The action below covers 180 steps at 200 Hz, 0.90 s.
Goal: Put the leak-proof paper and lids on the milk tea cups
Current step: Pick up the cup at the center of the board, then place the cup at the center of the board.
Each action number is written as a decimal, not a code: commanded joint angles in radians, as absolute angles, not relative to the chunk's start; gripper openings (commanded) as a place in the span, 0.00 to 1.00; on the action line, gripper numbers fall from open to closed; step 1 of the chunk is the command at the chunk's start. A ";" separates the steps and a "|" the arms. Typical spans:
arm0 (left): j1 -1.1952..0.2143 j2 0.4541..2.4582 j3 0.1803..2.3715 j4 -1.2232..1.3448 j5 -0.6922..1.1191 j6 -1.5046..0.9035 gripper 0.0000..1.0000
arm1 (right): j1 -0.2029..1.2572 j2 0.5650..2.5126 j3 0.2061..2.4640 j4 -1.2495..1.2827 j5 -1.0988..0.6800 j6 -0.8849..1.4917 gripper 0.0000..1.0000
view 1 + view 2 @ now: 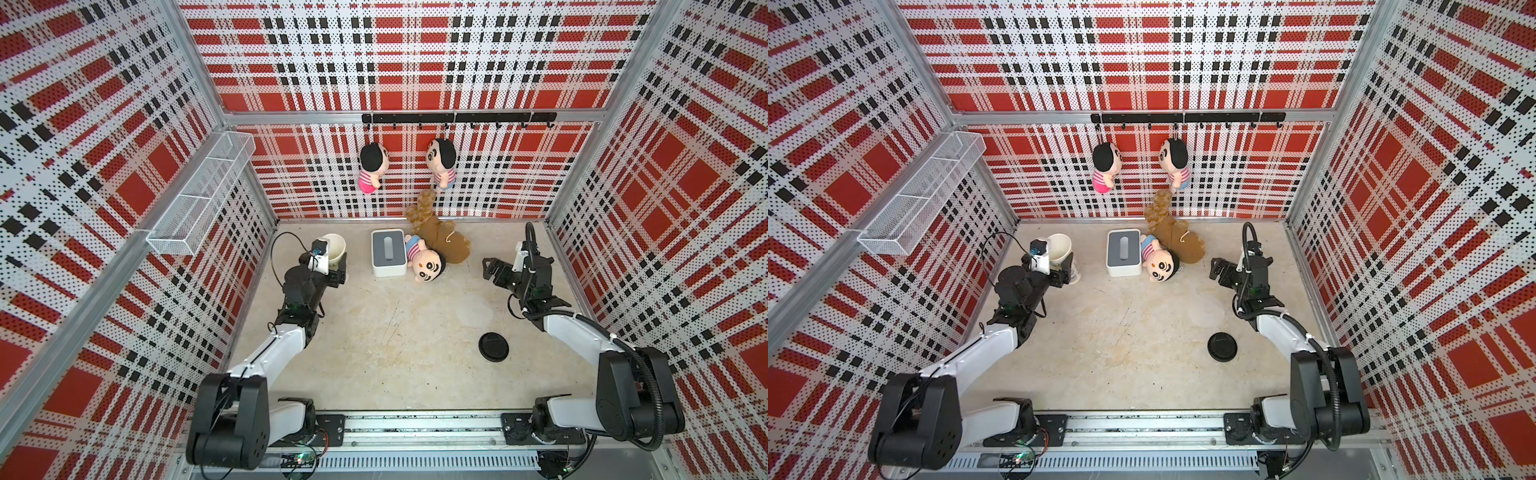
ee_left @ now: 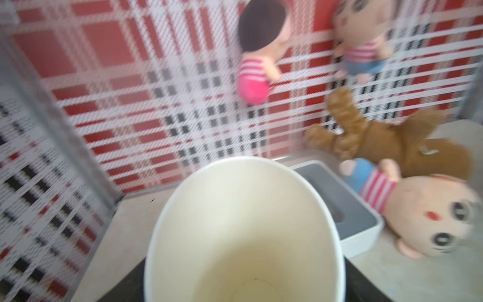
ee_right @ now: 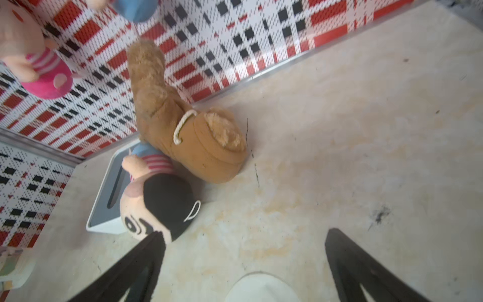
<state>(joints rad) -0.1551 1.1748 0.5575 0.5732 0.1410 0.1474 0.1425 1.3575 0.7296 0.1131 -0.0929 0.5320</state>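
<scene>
Left tool (image 1: 338, 270) closed around the milk tea cup (image 1: 333, 246), jaws against both its sides in the wrist view. Cup stands at the back-left corner of the tabletop (image 1: 395, 353), close to the wall, mouth uncovered. Right tool (image 1: 492, 267) spread wide, empty, near the right edge. Leak-proof paper (image 1: 475, 312) lies flat right of centre, just behind the black lid (image 1: 493, 346); pickup and placement both left. Mid-tabletop bare; white box (image 1: 389, 252) and doll (image 1: 426, 262) crowd the back edge.

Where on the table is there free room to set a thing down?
The wide middle of the table, between the left arm, the white box and the black lid, is bare. The back is crowded: cup, box, doll, brown plush. The thin paper lies just behind the lid.
</scene>
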 commanded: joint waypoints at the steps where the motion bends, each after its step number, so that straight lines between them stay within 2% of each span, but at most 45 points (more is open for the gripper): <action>1: -0.312 1.109 0.512 0.563 0.226 0.127 0.84 | 0.173 1.402 0.758 -0.216 -0.057 0.529 1.00; 21: -0.486 1.114 0.511 0.566 0.194 0.134 0.85 | 0.176 1.468 0.790 -0.255 -0.053 0.523 0.98; 25: -0.519 1.125 0.514 0.569 0.187 0.136 0.85 | 0.176 1.484 0.804 -0.326 -0.040 0.506 0.92; 47: -0.678 1.206 0.540 0.571 0.117 0.163 0.85 | 0.179 1.549 0.845 -0.387 -0.019 0.497 0.85; 69: -0.768 1.302 0.560 0.591 0.074 0.168 0.86 | 0.182 1.583 0.864 -0.395 -0.038 0.499 0.76; 107: -0.836 1.407 0.561 0.686 0.054 0.136 0.86 | 0.217 1.616 0.896 -0.432 0.005 0.513 0.73; 147: -0.845 1.452 0.540 0.749 0.051 0.114 0.90 | 0.244 1.665 0.925 -0.483 0.049 0.546 0.70; 164: -0.844 1.454 0.530 0.764 0.051 0.106 0.93 | 0.245 1.674 0.914 -0.466 0.036 0.546 0.68; 173: -0.844 1.455 0.528 0.767 0.055 0.102 1.00 | 0.245 1.681 0.913 -0.464 0.034 0.546 0.67; 180: -0.844 1.455 0.527 0.769 0.060 0.100 0.99 | 0.244 1.684 0.913 -0.461 0.037 0.546 0.65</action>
